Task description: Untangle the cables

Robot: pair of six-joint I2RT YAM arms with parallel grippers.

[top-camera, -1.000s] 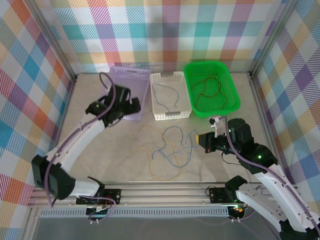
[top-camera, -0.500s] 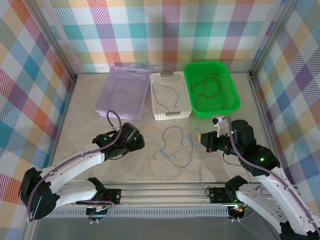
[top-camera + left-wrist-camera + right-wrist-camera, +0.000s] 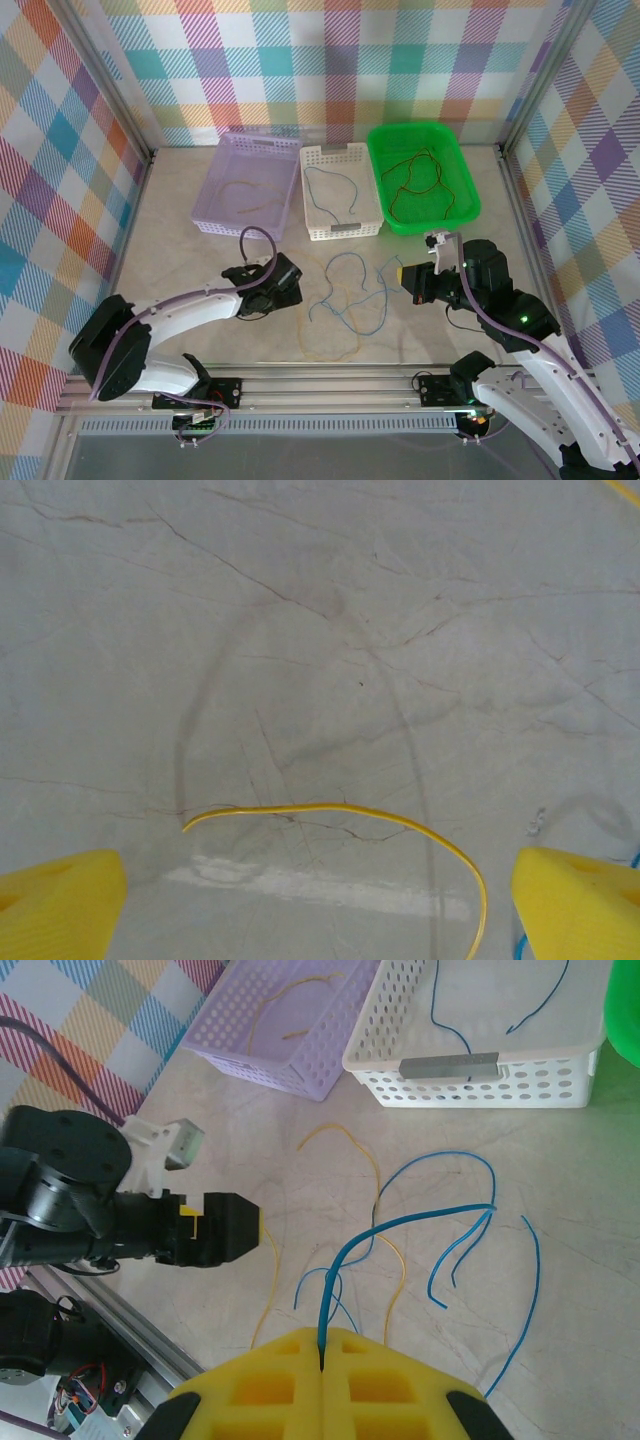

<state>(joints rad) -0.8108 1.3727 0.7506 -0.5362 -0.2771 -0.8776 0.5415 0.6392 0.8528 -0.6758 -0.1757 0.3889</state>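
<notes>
Pinching in my right gripper (image 3: 322, 1348): the end of a blue cable (image 3: 400, 1222), jaws clenched on it, its length arching out over the table (image 3: 180, 250)
Left gripper (image 3: 320, 908): released, jaws wide and empty, low over the marble, a yellow cable (image 3: 340, 808) curving between the fingers without touching either
Other cables (image 3: 537, 1280): blue and yellow strands crossing loosely between my two arms
Baskets: purple basket (image 3: 213, 196) holds a yellow strand, white basket (image 3: 343, 232) a blue one, green basket (image 3: 470, 205) reddish ones
Step, as I judge it: separating blue from yellow
Next move: I would drop the left fingers right to the surface, close on the yellow, then draw the arms apart gently
</notes>
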